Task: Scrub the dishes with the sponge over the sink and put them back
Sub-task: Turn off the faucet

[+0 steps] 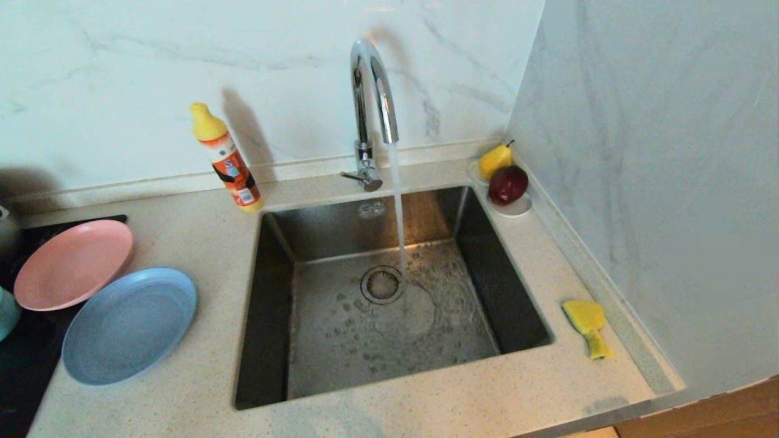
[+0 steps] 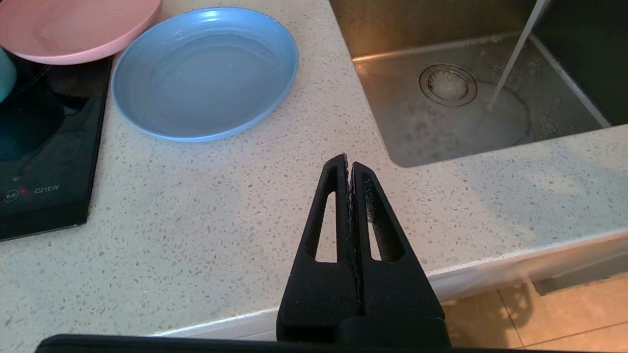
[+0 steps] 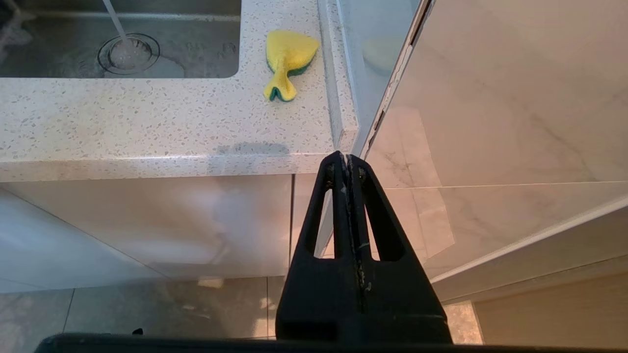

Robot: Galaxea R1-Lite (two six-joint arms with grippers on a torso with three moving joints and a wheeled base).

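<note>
A pink plate and a light-blue plate lie on the counter left of the sink; the blue one overlaps the pink one's rim. The teal bowl peeks in at the left edge. The yellow sponge with its green layer lies crumpled on the counter right of the sink, also seen as sponge. Water runs from the chrome tap into the basin. My left gripper hangs shut over the counter's front edge. My right gripper hangs shut before the cabinet corner. Neither holds anything.
An orange bottle with a yellow cap stands behind the sink's left corner. A white saucer with a yellow pear and a red apple sits at the back right. A black cooktop lies left. A wall closes the right side.
</note>
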